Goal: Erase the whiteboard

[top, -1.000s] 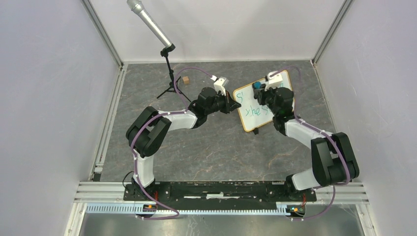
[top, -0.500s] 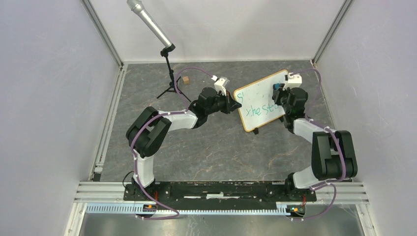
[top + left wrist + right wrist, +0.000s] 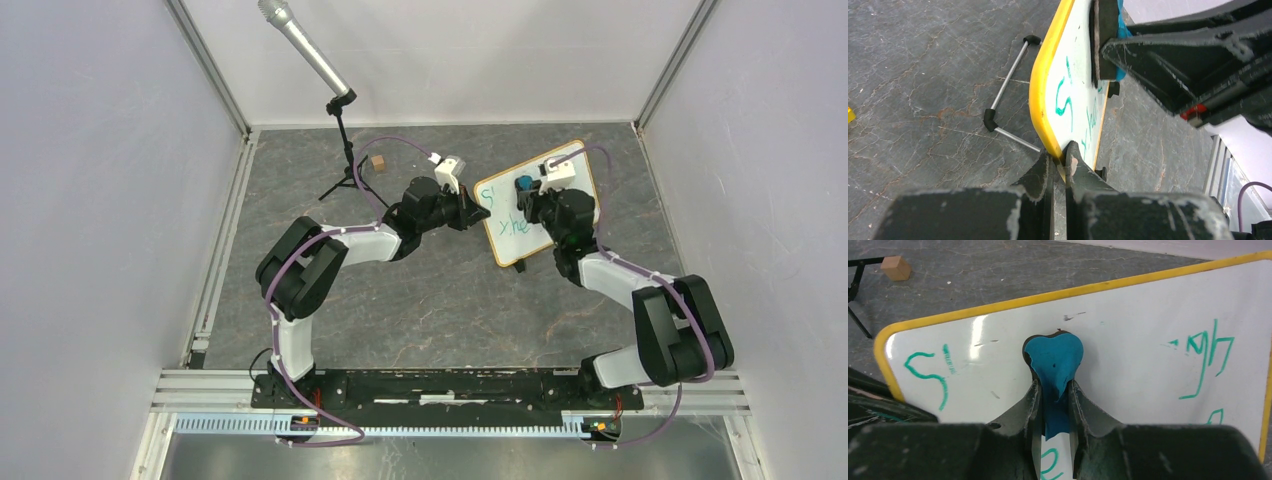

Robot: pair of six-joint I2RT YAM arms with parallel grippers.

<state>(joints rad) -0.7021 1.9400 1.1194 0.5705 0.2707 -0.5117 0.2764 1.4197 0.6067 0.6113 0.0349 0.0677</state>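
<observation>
- Top view: the whiteboard [image 3: 505, 232] stands tilted on the grey table [image 3: 420, 300], right of centre towards the back, between the two arms. A microphone [image 3: 300, 45] on a stand and a small wood block [image 3: 379, 162] sit at the back left.
- Left wrist view only: the left gripper [image 3: 1064, 161] is clenched on the board's [image 3: 1073, 75] yellow frame at its near corner. Behind the board is a wire leg [image 3: 1009, 82] with black feet.
- Right wrist view only: the right gripper [image 3: 1054, 390] grasps a blue eraser [image 3: 1054, 357], which is pressed flat on the board's [image 3: 1148, 340] face near the top edge.
- This view shows the green writing best: an "S" to the left of the eraser and more marks to the right. The block [image 3: 897, 267] shows beyond the frame.
- From above, the right arm hides part of the writing.
</observation>
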